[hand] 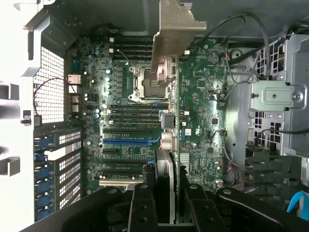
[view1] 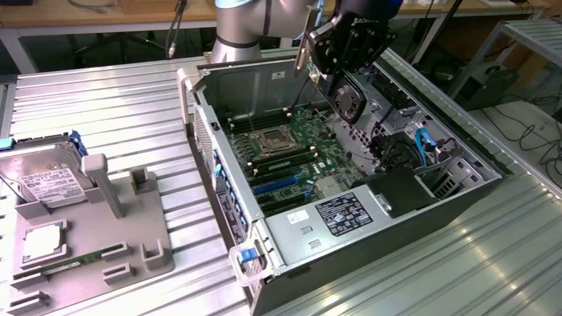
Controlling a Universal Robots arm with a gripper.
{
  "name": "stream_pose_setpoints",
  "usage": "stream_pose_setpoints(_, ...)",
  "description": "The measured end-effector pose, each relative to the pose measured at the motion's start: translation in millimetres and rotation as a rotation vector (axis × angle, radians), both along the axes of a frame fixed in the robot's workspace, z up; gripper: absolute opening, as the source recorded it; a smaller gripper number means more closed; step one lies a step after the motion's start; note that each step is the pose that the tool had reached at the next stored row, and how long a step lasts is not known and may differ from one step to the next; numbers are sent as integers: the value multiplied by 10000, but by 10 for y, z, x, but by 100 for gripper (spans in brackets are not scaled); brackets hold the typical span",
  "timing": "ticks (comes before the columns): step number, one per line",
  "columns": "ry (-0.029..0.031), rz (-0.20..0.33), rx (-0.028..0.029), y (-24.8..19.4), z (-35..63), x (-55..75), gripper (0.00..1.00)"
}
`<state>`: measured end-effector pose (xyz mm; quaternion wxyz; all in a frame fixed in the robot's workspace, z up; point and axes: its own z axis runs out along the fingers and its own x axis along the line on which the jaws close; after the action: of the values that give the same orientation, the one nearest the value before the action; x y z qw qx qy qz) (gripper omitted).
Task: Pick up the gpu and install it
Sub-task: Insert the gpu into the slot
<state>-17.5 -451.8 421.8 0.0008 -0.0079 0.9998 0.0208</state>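
The gpu (view1: 345, 97), a dark card with a round black fan, hangs edge-down over the open computer case (view1: 230, 214). Its silver end bracket (view1: 308, 34) points up toward the back. My gripper (view1: 341, 69) is shut on the card's top edge. In the wrist view the gpu (hand: 166, 157) is edge-on between my two black fingers (hand: 143, 209), and its bracket (hand: 175, 36) reaches out over the motherboard (hand: 200, 77). The card hovers above the board, apart from the expansion slots (hand: 126, 142), roughly over the CPU socket (hand: 145, 86).
The case's side walls, a drive cage (hand: 275, 96) and cables (view1: 422, 147) hem in the board; a power supply (view1: 341, 214) sits at its near end. At the exterior view's left, a grey fixture (view1: 131, 227) holds a hard drive (view1: 46, 184) and a RAM stick (view1: 75, 261).
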Motion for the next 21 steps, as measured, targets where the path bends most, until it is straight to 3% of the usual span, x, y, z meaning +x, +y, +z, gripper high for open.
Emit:
stream_pose_setpoints(8, 0, 30, 4, 0, 0, 0, 28)
stream_pose_setpoints(21, 0, 588, 44, 0, 0, 0, 28)
